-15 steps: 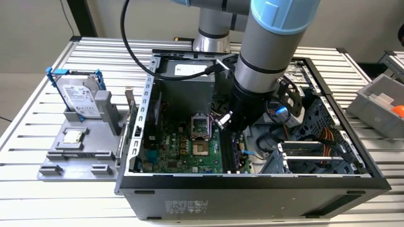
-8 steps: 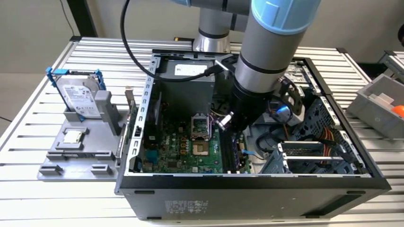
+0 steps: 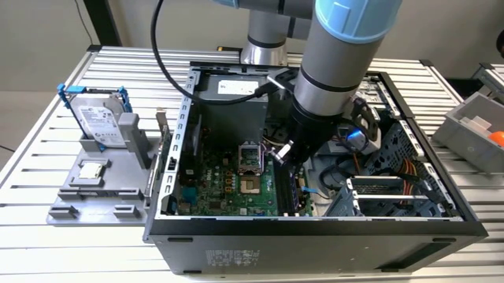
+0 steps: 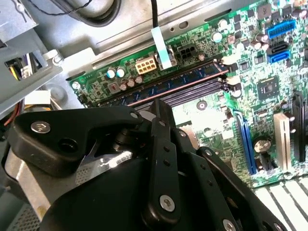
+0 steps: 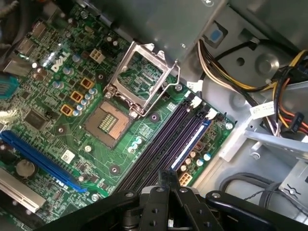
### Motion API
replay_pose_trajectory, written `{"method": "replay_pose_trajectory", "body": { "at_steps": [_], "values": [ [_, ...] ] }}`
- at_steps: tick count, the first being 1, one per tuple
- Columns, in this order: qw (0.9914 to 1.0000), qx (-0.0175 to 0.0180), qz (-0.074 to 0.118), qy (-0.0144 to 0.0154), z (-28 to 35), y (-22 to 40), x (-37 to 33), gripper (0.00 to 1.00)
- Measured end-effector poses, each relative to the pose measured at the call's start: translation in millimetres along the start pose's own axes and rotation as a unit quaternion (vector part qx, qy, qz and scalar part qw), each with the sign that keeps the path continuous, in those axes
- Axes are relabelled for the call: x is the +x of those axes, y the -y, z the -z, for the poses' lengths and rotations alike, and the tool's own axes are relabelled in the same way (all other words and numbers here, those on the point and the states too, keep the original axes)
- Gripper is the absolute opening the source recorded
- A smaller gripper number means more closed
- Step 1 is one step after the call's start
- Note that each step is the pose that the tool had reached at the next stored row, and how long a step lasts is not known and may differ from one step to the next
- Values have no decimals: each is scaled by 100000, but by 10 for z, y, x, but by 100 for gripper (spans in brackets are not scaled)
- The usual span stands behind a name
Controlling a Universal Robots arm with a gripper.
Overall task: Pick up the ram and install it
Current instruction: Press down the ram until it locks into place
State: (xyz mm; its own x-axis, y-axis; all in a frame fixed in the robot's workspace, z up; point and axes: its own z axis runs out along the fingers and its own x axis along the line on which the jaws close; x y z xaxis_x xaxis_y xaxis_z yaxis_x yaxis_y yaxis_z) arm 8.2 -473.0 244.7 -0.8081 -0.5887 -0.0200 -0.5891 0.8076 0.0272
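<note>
Ram (image 4: 180,82) seated (claw (image 5: 168,185) tips hidden)

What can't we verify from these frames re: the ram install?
- Ram, one end: first wrist view, hidden behind gripper.
- Ram latches: second wrist view, too small to judge closed.
- Memory slots, part: exterior view, covered by arm.

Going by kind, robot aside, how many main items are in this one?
Open computer case: 1
Ram: 1
Hard drive in blue frame: 1
Grey holder fixture: 1
Grey bin: 1
Total: 5
</note>
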Motion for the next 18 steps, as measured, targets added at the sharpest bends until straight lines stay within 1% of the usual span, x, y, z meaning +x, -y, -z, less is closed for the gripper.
{"method": "replay_pose_trajectory", "body": {
  "at_steps": [3,7,13,18],
  "values": [
    [99987,-43,1636,-37,1,1,-2,0],
    [99932,-123,3685,-64,0,4,-5,0],
    [99774,-252,6715,-96,0,6,-8,0],
    [99670,-329,8112,-96,0,6,-9,0]
  ]
}}
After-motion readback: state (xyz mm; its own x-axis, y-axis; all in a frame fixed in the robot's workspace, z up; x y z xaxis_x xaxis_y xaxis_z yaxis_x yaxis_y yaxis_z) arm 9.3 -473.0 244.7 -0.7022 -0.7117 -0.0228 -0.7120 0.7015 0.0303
